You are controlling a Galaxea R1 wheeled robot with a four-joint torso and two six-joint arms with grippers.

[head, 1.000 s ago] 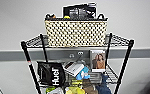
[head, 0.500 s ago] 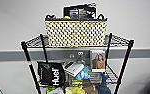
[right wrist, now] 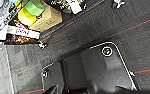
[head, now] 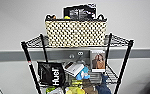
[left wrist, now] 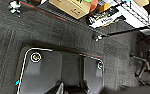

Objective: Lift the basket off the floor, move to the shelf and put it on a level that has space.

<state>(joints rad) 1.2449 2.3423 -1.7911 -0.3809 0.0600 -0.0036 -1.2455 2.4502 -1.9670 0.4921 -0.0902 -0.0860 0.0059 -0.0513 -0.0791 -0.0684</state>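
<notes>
1. Head view: basket sits on the top level of the shelf, roughly centred btwn the posts, upright, against a pale wall. Dark rim w/ handles at both ends; dark packets & sth yellow poke up from inside.
2. Same view, tier below: black "Huel" bag on the left side, white box tilted next to it, photo card standing upright on the right side, blue and yellow items lower down, too blurred to name.
3. Left wrist view: looks down at the floor, dark grey carpet w/ a thin red line. Cardboard box and a printed packet lie at the foot of the rack; two small rack wheels show on the carpet.
4. Right wrist view: same carpet from the other side, plus green & yellow tape rolls on a cardboard box, & a packet beside them.
5. Pincers: both wrist views point at the floor w/ nothing of the basket near them; can't tell whether left or right jaws are wide or narrow.
</notes>
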